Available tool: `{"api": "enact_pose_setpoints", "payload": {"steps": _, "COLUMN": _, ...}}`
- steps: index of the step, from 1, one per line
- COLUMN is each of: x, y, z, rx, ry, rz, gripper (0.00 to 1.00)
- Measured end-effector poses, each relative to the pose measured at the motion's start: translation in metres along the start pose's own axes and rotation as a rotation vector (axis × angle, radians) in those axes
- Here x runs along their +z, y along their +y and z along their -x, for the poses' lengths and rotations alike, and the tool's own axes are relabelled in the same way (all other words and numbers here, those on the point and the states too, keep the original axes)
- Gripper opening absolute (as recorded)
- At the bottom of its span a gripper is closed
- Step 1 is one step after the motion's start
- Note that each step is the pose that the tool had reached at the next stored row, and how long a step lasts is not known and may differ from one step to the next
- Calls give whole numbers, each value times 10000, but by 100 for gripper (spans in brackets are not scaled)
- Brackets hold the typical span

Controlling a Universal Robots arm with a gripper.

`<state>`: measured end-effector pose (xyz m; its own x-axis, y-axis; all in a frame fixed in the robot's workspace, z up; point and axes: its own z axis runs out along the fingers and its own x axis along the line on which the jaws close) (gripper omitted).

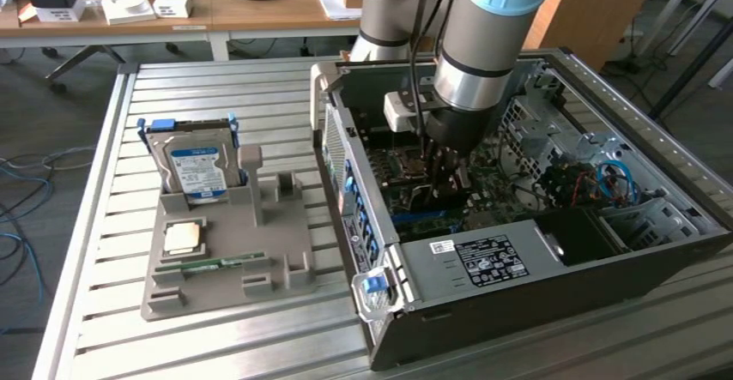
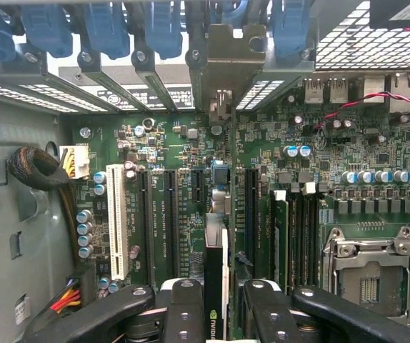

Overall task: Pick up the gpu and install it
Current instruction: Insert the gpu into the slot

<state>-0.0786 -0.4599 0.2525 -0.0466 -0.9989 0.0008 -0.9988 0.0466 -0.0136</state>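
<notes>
Inside the open computer case (image 1: 516,251) at the centre right of the exterior view, the robot arm (image 1: 487,45) reaches straight down over the motherboard (image 1: 424,183). Its pincer (image 1: 441,170) is clenched on the gpu (image 2: 216,286): in the wrist view the two black fingers (image 2: 183,311) press on either side of the thin card, which stands on edge between them, black with a pale strip along one side. The card hangs just above the green board, lined up lengthwise with the row of long black expansion slots (image 2: 171,214), beside a white slot (image 2: 117,221). Ahead of it, the metal bracket end (image 2: 223,64) sits among the blue retaining clips (image 2: 105,28) at the case's rear wall. On the slatted metal tabletop (image 1: 172,88), at the centre left of the exterior view, a grey holder tray (image 1: 229,268) carries the hard drive (image 1: 197,170) upright, a small pale chip (image 1: 184,238) and a narrow green memory stick (image 1: 212,266), all well apart from the arm.
</notes>
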Motion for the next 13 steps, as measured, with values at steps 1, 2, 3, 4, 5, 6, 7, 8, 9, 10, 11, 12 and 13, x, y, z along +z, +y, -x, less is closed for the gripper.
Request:
{"api": "enact_pose_setpoints", "payload": {"steps": 1, "x": 0, "y": 0, "z": 0, "rx": -1, "ry": 0, "rz": 0, "gripper": 26}}
{"api": "enact_pose_setpoints", "payload": {"steps": 2, "x": 0, "y": 0, "z": 0, "rx": -1, "ry": 0, "rz": 0, "gripper": 26}}
{"api": "enact_pose_setpoints", "payload": {"steps": 3, "x": 0, "y": 0, "z": 0, "rx": -1, "ry": 0, "rz": 0, "gripper": 26}}
{"api": "enact_pose_setpoints", "payload": {"steps": 4, "x": 0, "y": 0, "z": 0, "rx": -1, "ry": 0, "rz": 0, "gripper": 26}}
{"api": "enact_pose_setpoints", "payload": {"steps": 5, "x": 0, "y": 0, "z": 0, "rx": -3, "ry": 0, "rz": 0, "gripper": 26}}
{"api": "enact_pose_setpoints", "payload": {"steps": 6, "x": 0, "y": 0, "z": 0, "rx": -11, "ry": 0, "rz": -1, "gripper": 26}}
{"api": "enact_pose_setpoints", "payload": {"steps": 7, "x": 0, "y": 0, "z": 0, "rx": -20, "ry": 2, "rz": 0, "gripper": 26}}
{"api": "enact_pose_setpoints", "payload": {"steps": 8, "x": 0, "y": 0, "z": 0, "rx": -24, "ry": 2, "rz": 0, "gripper": 26}}
{"api": "enact_pose_setpoints", "payload": {"steps": 9, "x": 0, "y": 0, "z": 0, "rx": -25, "ry": 2, "rz": 0, "gripper": 26}}
{"api": "enact_pose_setpoints", "payload": {"steps": 10, "x": 0, "y": 0, "z": 0, "rx": -29, "ry": 2, "rz": 0, "gripper": 26}}
{"api": "enact_pose_setpoints", "payload": {"steps": 11, "x": 0, "y": 0, "z": 0, "rx": -33, "ry": 3, "rz": 0, "gripper": 26}}
{"api": "enact_pose_setpoints", "payload": {"steps": 12, "x": 0, "y": 0, "z": 0, "rx": -39, "ry": 2, "rz": -1, "gripper": 26}}
{"api": "enact_pose_setpoints", "payload": {"steps": 13, "x": 0, "y": 0, "z": 0, "rx": -46, "ry": 4, "rz": 0, "gripper": 26}}
